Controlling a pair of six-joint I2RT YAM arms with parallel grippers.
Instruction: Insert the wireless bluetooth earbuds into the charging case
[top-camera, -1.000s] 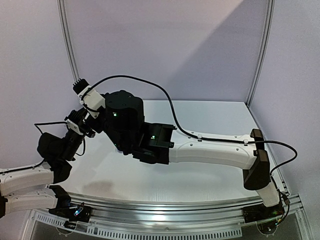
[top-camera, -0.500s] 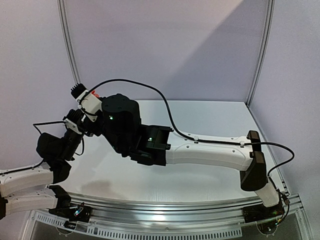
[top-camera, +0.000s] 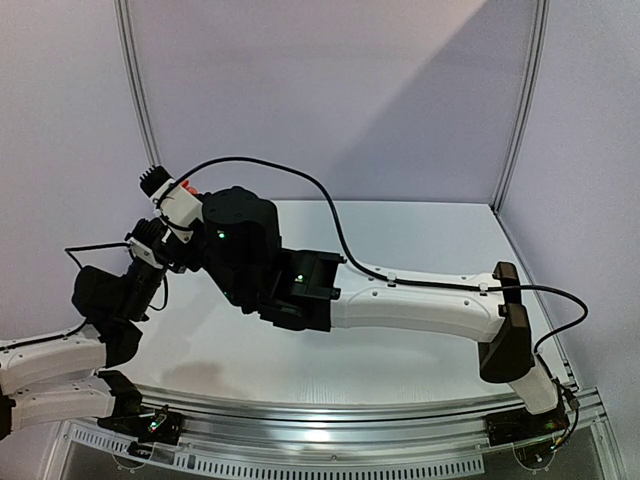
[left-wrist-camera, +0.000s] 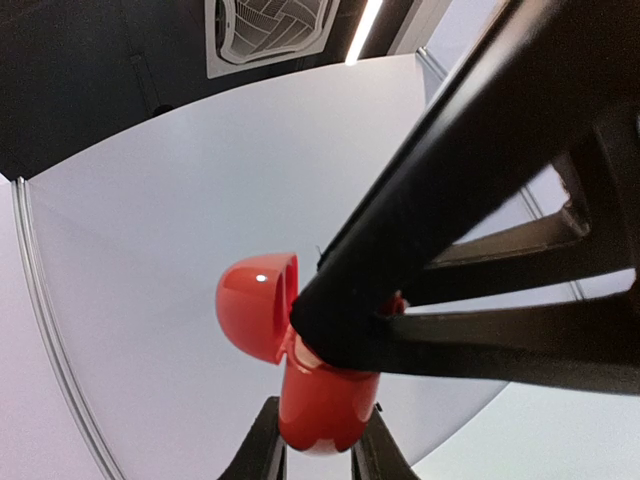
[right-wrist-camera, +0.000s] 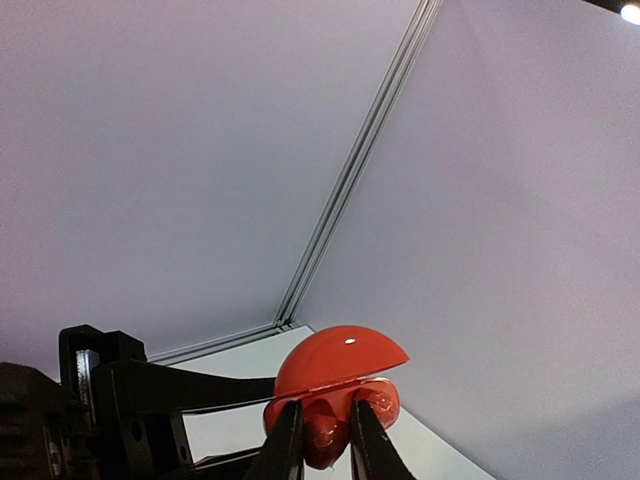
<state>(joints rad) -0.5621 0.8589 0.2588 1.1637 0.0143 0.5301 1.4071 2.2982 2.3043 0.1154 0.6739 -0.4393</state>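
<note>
**Both arms meet at an open red case, held above the desk's left side**

The left end effector (left-wrist-camera: 318, 442) is clamped on the lower body of a glossy red charging case (left-wrist-camera: 325, 405), one finger on each side of it. The case stands roughly upright in that grip, with its domed lid (left-wrist-camera: 255, 300) swung open to one side.

The right end effector (right-wrist-camera: 322, 425) reaches in from the opposite side to the case's mouth. Its fingers are drawn close together on a small, rounded red piece that looks to be a red earbud (right-wrist-camera: 325, 440), just under the raised lid (right-wrist-camera: 340, 362). A second red bulge shows just beside the fingers; whether it is another earbud or part of the case cannot be told.

From the top camera only a sliver of the red case (top-camera: 185, 188) shows past the right wrist, raised off the white desk (top-camera: 420, 240), over its far-left part. A black cable (top-camera: 330, 205) arcs above the right arm.
</note>
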